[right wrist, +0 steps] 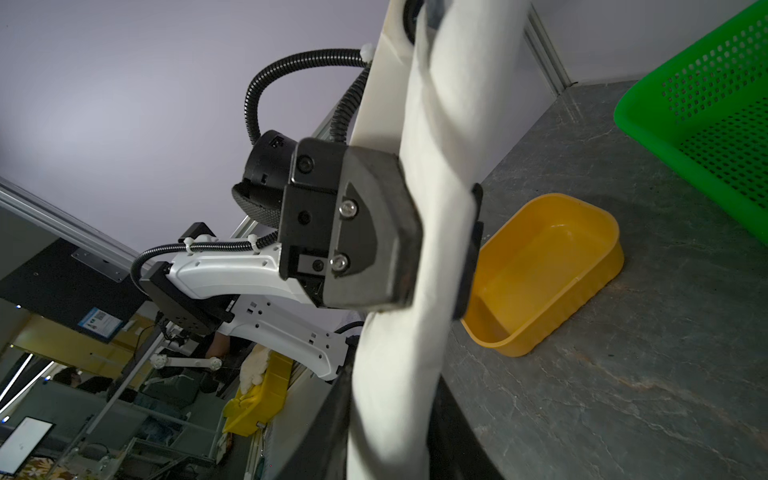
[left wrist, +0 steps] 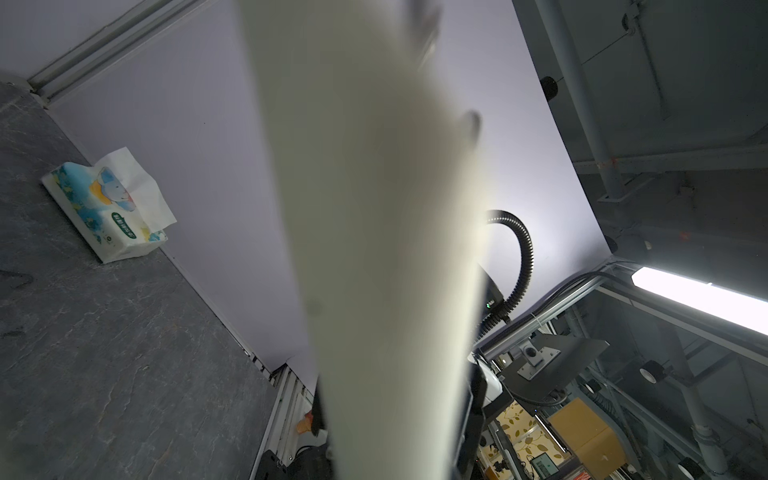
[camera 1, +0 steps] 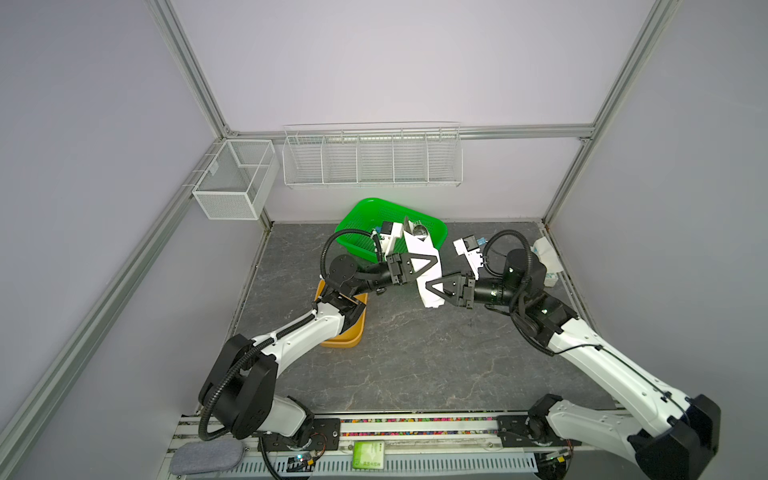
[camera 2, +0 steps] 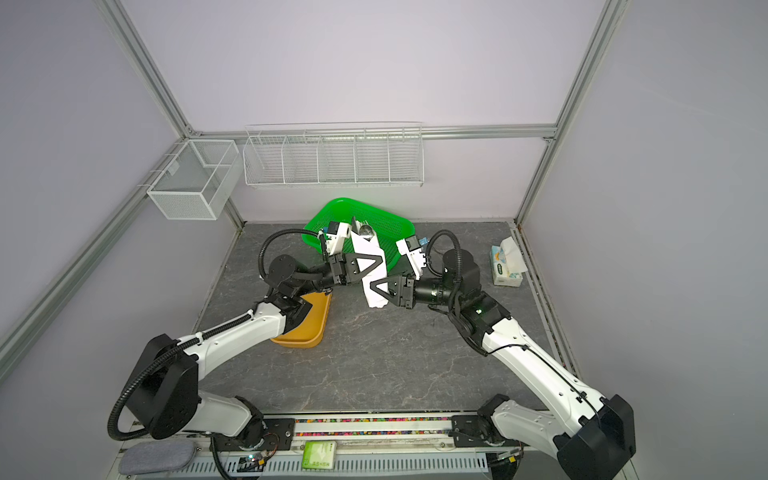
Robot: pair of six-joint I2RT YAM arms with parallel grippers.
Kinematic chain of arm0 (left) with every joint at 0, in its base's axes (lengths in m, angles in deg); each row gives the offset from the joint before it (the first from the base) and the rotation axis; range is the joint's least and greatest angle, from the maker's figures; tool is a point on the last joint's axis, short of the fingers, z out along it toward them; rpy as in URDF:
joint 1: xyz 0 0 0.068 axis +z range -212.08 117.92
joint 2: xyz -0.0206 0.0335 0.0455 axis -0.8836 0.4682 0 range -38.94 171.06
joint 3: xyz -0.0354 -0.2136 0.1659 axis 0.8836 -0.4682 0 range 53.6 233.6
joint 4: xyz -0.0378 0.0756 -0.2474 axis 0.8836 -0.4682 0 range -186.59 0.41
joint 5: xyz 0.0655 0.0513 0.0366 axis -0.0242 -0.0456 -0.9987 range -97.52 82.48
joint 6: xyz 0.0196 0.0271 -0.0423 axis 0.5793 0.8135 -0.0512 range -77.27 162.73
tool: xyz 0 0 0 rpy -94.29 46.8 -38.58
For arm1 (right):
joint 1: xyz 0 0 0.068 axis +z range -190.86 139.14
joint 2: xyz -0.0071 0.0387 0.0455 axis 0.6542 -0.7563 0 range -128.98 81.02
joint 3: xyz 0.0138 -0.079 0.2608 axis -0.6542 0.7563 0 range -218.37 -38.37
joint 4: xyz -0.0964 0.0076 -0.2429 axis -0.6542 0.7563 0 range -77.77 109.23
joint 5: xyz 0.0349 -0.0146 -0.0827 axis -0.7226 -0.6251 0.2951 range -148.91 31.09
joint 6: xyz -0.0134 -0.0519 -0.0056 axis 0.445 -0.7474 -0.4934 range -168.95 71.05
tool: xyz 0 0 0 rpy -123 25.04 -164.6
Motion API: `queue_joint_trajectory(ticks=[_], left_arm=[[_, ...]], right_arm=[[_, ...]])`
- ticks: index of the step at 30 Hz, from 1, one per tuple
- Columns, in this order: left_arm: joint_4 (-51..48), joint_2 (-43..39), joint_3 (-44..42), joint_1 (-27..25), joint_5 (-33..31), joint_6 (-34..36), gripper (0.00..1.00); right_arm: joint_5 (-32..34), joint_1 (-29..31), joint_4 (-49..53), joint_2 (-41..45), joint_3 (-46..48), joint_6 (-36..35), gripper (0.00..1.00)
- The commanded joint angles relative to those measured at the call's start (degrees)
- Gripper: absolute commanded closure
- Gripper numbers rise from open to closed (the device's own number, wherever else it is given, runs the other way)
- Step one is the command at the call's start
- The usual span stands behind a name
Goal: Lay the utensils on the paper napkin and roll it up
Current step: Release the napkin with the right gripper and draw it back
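The paper napkin [camera 1: 420, 248] [camera 2: 368, 247] is rolled into a white tube and hangs tilted in the air above the dark stone-patterned desk [camera 1: 415, 353], with both arms meeting at it. The left hand [camera 1: 432, 262] [camera 2: 376, 261] is clamped tight on the upper half of the roll; the right wrist view shows its black pads squeezing the paper from both sides [right wrist: 440, 241]. The right hand [camera 1: 430, 286] [camera 2: 376, 286] sits at the lower end with the roll between its fingers, but I cannot tell whether it grips or merely flanks the paper. Of the utensils, the shiny spoon [camera 1: 419, 230] [camera 2: 365, 230] bowl and a flat grey metal end show, poking out of the top end over the green basket [camera 1: 361, 212] [camera 2: 332, 205]; the rest is hidden in the paper. In the left wrist view the roll is a blurred white band [left wrist: 386, 249]. A yellow tub [camera 1: 345, 343] [right wrist: 540, 332] stands under the left arm. The tissue pack [camera 2: 505, 266] [left wrist: 104, 208] lies at the right edge of the desk, printed with a blue elephant and a green label whose white characters are too small to read. A green card [camera 1: 368, 455] on the front rail carries print that I cannot read.
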Motion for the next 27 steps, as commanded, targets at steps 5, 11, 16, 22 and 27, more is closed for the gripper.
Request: queue_joint_trajectory(ticks=[5, 11, 16, 22, 27], left_arm=[[-2.88, -4.05, -0.78, 1.48, -0.63, 3.36, 1.00], [-5.63, -6.33, -2.88, 3.80, -1.31, 4.51, 1.00], [-12.69, -9.49, -3.47, 4.23, -2.38, 8.68, 1.00], [-13.97, -10.88, -4.04, 4.34, -3.29, 9.52, 1.00], [-14.03, -12.06, -4.73, 4.43, -3.82, 9.20, 1.00]], right_arm=[[5.34, -1.32, 8.57, 2.92, -2.91, -5.12, 0.43], [14.82, -6.15, 14.52, 5.30, -3.16, -5.88, 0.31], [25.68, -12.07, 19.54, -1.20, -2.86, -0.07, 0.28], [28.58, -14.39, 15.68, -17.95, -6.17, 7.69, 0.29], [27.64, -14.66, 9.16, -32.32, -12.55, 11.90, 0.30]])
